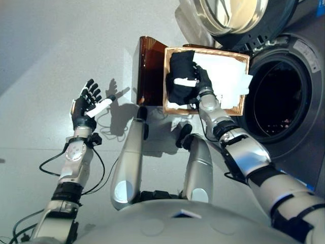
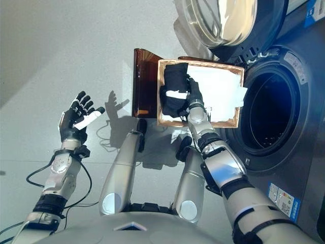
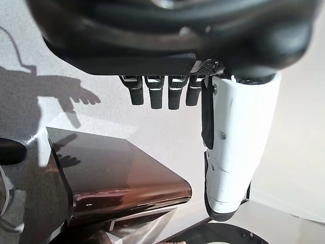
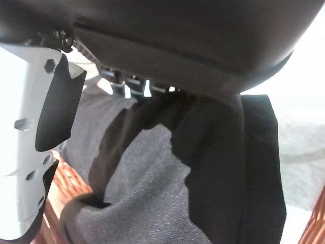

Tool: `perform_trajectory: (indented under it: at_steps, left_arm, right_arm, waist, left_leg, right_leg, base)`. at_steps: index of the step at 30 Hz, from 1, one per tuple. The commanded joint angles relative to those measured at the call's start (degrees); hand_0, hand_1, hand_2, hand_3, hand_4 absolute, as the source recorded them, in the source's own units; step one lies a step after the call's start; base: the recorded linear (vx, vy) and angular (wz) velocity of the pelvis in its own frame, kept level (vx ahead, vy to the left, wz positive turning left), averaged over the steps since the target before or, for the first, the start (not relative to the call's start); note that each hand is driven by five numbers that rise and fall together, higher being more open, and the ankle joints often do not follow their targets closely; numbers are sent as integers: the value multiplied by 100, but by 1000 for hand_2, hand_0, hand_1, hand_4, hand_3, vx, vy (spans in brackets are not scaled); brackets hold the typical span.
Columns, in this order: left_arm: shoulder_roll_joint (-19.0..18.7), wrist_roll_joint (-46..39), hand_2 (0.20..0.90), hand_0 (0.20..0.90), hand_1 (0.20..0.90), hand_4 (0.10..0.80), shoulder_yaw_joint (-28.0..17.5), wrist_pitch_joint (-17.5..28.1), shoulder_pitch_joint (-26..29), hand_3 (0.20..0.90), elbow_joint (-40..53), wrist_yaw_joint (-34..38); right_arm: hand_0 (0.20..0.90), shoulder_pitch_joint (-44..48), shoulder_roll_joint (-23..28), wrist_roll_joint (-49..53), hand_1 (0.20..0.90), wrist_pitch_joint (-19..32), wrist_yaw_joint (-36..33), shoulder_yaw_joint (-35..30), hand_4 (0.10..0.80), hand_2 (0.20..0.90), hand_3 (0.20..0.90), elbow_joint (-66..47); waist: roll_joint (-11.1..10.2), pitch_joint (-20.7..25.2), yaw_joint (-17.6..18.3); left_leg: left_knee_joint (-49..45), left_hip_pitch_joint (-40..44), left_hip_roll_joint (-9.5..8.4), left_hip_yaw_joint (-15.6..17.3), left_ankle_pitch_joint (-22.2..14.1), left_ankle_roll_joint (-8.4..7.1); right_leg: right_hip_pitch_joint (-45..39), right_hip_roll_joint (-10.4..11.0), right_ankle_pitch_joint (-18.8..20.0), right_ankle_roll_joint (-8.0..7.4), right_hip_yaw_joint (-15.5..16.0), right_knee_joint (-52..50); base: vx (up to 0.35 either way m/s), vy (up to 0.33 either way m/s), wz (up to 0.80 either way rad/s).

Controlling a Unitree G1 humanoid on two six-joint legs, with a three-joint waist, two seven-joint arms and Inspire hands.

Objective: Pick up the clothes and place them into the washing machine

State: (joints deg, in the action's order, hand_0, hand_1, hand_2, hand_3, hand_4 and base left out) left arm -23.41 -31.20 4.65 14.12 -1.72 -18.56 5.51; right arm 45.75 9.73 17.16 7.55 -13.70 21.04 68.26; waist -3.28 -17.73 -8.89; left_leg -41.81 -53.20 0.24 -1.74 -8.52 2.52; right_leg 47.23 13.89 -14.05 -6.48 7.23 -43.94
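Observation:
A black cloth [image 1: 180, 71] lies bunched at the left end of a wicker basket [image 1: 203, 50] on the floor, on top of white cloth [image 1: 226, 76]. My right hand [image 1: 204, 81] is down in the basket on it. The white-covered thumb lies across the black cloth [image 4: 152, 178] and the fingers lie open against it. My left hand [image 1: 84, 107] hangs open over bare floor far to the left, holding nothing. The washing machine's dark drum opening [image 1: 277, 99] is just right of the basket, with its door [image 1: 233, 15] swung open above.
A glossy brown box [image 1: 150, 66] stands against the basket's left side and also shows in the left wrist view as the brown box [image 3: 117, 178]. Grey floor spreads to the left and behind.

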Motion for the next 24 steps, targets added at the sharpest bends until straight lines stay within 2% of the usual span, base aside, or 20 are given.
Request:
perform_trajectory:
  at_steps: [1,2,3,4,5,13,24]
  left_arm:
    - [-337,97,900,900,900,800,-261,374,-1,900,391,15]
    - [-351,102,900,900,900,800,-276,371,-23,900,407,20]
    - [-365,106,900,900,900,800,-293,369,-12,900,402,24]
    - [-377,118,900,900,900,800,-289,368,-5,900,395,25]
    - [-376,135,900,900,900,800,-291,362,-1,900,394,24]
    - [-424,185,900,900,900,800,-332,343,-20,900,425,59]
    - [-483,257,900,900,900,800,-432,325,-7,900,378,114]
  right_arm:
    - [900,291,-436,-586,900,73,351,375,800,900,900,-16]
    - [807,335,-416,-691,807,49,330,388,733,807,807,-24]
    - [527,379,-402,-814,527,14,296,415,533,527,527,1]
    - [299,418,-386,-878,299,-12,305,435,371,299,299,2]
    - [200,436,-392,-901,200,-16,290,442,300,200,200,-8]
    - [200,696,-451,-1355,200,-164,166,470,300,200,200,239]
    - [200,747,-420,-1340,200,-185,47,282,300,200,200,349]
  waist:
    - [85,12,-366]
    - [91,2,-370]
    - [103,-16,-377]
    - [112,-28,-373]
    - [114,-37,-375]
    - [138,-91,-412]
    - [97,-42,-356]
  left_leg:
    - [113,218,-96,179,-357,-166]
    - [111,209,-99,180,-354,-165]
    - [114,201,-97,185,-348,-166]
    - [116,191,-105,182,-345,-166]
    - [117,190,-107,184,-345,-167]
    - [82,52,-119,174,-321,-165]
    - [80,11,-123,168,-336,-158]
  right_leg:
    - [123,4,596,91,-114,357]
    - [134,4,595,91,-115,352]
    - [152,6,594,93,-121,342]
    - [174,12,592,91,-129,327]
    - [179,15,591,90,-132,326]
    - [289,31,611,85,-117,274]
    - [388,-7,614,96,-129,229]
  base:
    - [0,0,0]
    - [0,0,0]
    - [0,0,0]
    - [0,0,0]
    - [0,0,0]
    - [0,0,0]
    - [-1,0,1]
